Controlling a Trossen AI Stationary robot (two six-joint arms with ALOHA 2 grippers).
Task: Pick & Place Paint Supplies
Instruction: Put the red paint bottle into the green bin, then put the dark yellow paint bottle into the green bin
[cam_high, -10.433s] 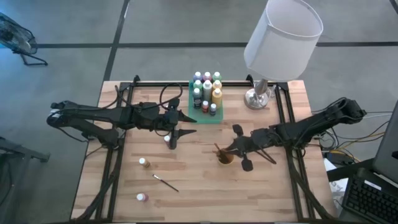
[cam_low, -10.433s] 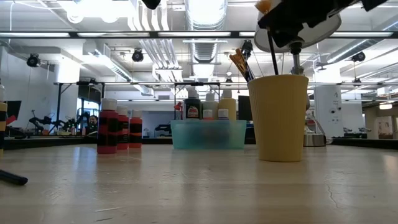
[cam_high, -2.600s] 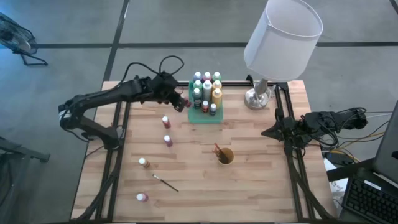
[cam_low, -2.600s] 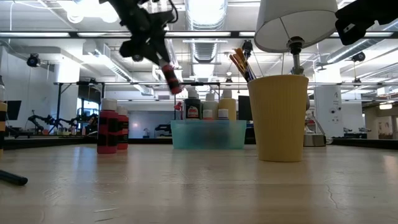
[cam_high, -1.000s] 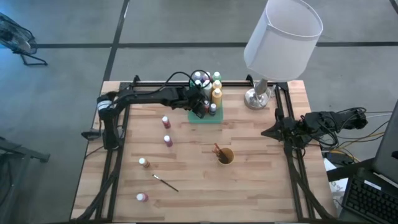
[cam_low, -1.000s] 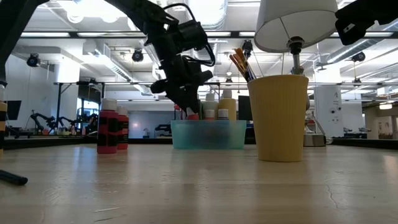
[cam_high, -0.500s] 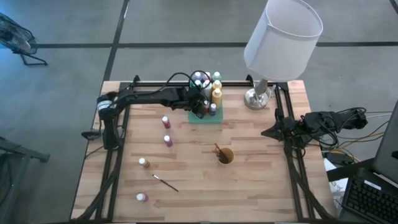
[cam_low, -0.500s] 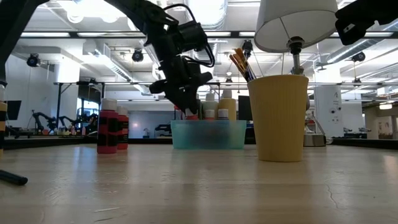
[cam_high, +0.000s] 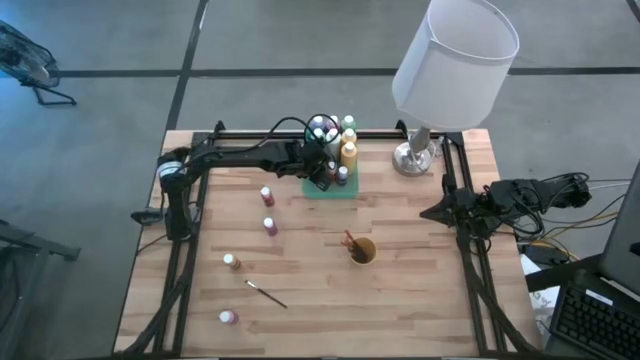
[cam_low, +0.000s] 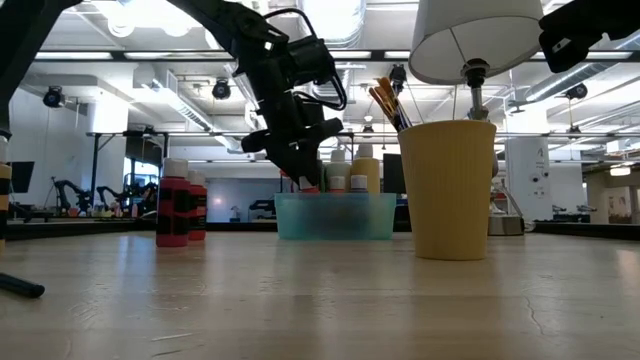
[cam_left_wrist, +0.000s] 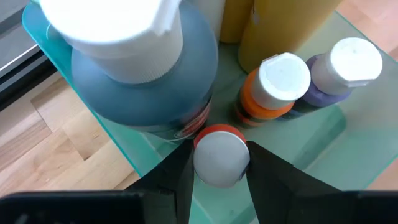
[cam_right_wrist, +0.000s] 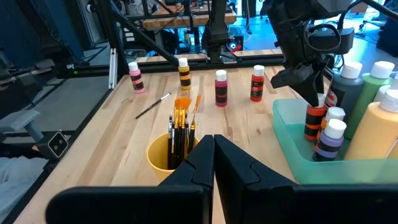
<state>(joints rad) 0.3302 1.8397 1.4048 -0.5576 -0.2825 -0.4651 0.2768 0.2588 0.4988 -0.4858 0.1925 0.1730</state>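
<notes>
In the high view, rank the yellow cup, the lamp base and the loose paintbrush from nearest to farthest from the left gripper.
1. Lamp base, to the right of the left gripper at the green tray.
2. Yellow cup, mid-table.
3. Loose paintbrush, near the front edge.

A robotics lab: beyond the wooden table (cam_low: 320, 300) stand equipment benches (cam_low: 70, 215) under exposed ceiling ducts (cam_low: 245, 85).

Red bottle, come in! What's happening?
Left tool shut on red bottle, lowering into green tray. Right tool parked, shut. Neighbouring bottles crowd it.
</notes>
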